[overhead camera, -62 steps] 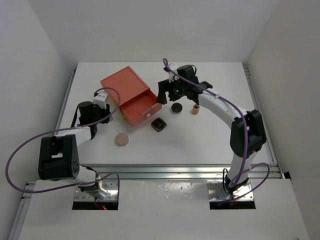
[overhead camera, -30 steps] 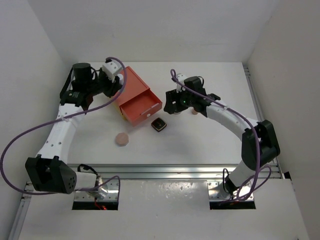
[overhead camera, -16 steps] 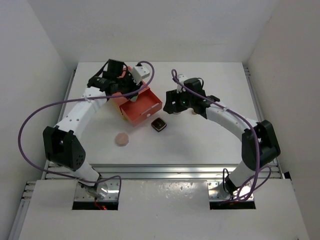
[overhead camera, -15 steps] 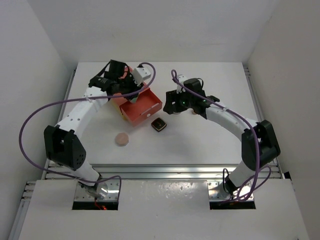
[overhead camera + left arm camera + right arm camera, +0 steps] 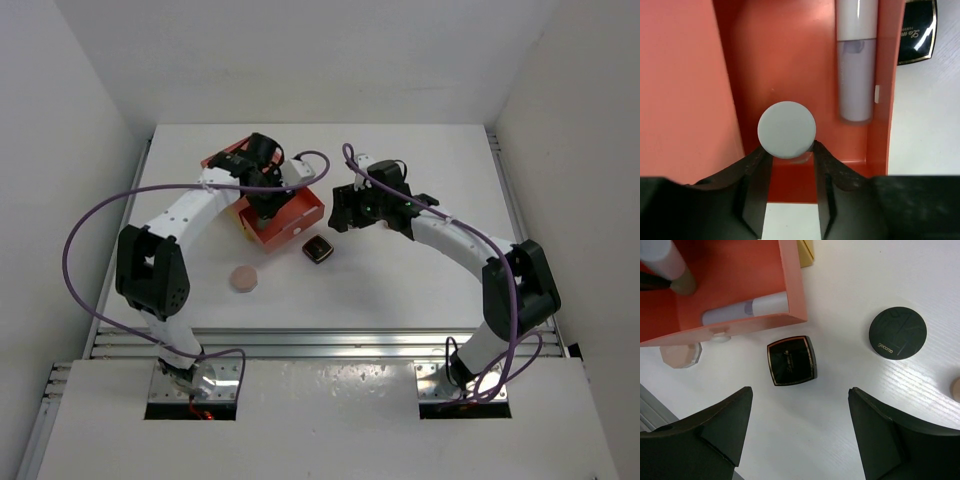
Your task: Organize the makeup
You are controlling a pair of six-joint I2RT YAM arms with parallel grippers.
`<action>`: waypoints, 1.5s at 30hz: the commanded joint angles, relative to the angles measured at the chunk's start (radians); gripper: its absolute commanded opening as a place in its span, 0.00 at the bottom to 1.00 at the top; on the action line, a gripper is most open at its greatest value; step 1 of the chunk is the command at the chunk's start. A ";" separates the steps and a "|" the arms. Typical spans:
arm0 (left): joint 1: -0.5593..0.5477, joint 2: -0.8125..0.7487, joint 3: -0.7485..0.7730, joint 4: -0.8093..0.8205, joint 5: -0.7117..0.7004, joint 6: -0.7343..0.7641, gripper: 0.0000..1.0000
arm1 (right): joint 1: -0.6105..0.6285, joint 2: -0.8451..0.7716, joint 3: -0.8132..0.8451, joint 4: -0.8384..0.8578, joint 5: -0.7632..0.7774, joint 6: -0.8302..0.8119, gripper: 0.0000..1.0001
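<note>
The left gripper (image 5: 788, 149) is opening around a white cylindrical bottle with a flat round top (image 5: 786, 129), and its 2 black fingers (image 5: 756, 175) are on opposite sides of it. This bottle is inside the open drawer (image 5: 787, 280) of the orange-red plastic drawer box (image 5: 225, 160), away from the drawer's front wall. I cannot tell if its lower end touches the drawer floor. A white and pale lilac tube (image 5: 856, 60) lies flat in the same drawer, along the front wall. The right gripper (image 5: 800, 390) is spread wide and holds nothing; it hangs over the white table (image 5: 420, 280). In its wrist view, the black square compact with a gold edge (image 5: 791, 360) lies on the table just outside the drawer front, in line with the gap between the 2 fingers. The black round compact (image 5: 897, 332) lies flat near it, not touching. The pink round disc (image 5: 243, 278) lies on the table, on the other side of the square compact, apart from it.
</note>
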 commanded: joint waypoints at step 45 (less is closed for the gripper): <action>0.359 0.203 0.202 0.191 0.125 -0.280 0.58 | -0.165 -0.020 0.151 -0.236 0.284 -0.061 0.80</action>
